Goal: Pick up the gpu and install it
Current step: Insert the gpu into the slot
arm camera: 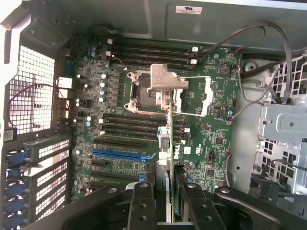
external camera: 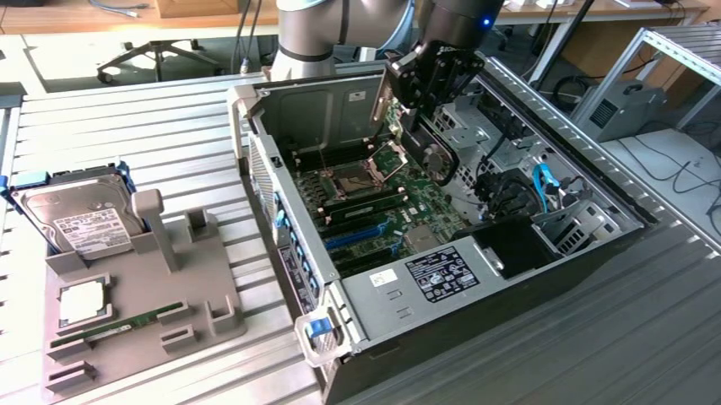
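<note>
Though done with the pickup, got gpu (external camera: 436, 154) clamped edge-on in half-closed claw (external camera: 431, 105), hanging over motherboard (external camera: 372, 198); not seated yet, with blue slot (external camera: 351, 236) at 7 o'clock, exterior view.

The arm (external camera: 321, 29) leans in from above, wrist pointing downward. Its tool (external camera: 428, 114) clamps the gpu (arm camera: 170, 134) edge-on between both fingers (arm camera: 143, 206).

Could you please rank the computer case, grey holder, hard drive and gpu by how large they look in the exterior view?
1. computer case
2. grey holder
3. hard drive
4. gpu, hanging tilted from the gripper, so foreshortened
</note>
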Robot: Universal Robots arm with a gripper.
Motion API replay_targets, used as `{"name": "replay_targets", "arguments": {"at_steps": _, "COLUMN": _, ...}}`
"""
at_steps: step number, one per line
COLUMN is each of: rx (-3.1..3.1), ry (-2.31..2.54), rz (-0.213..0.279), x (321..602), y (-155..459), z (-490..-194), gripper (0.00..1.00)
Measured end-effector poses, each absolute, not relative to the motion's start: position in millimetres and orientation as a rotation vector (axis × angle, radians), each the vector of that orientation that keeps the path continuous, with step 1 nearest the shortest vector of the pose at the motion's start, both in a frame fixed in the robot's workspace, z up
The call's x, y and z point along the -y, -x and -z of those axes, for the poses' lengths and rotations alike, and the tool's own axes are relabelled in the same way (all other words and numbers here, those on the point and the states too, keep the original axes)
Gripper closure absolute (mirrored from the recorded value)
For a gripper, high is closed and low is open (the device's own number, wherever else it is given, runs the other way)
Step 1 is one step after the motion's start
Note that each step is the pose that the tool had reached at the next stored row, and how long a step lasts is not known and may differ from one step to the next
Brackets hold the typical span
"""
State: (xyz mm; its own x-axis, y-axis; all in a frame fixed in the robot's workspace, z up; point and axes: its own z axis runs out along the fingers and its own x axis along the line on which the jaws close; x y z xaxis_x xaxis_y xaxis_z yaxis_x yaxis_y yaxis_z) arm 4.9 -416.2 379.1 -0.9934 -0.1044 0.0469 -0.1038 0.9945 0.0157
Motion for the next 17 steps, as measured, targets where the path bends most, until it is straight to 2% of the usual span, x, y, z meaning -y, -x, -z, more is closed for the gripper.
{"name": "replay_targets", "arguments": {"at_steps": 17, "rx": 3.088, "ry": -0.196, "rz": 0.020, "x": 416.2, "y": -4.9, "z": -379.1, "gripper": 0.73}}
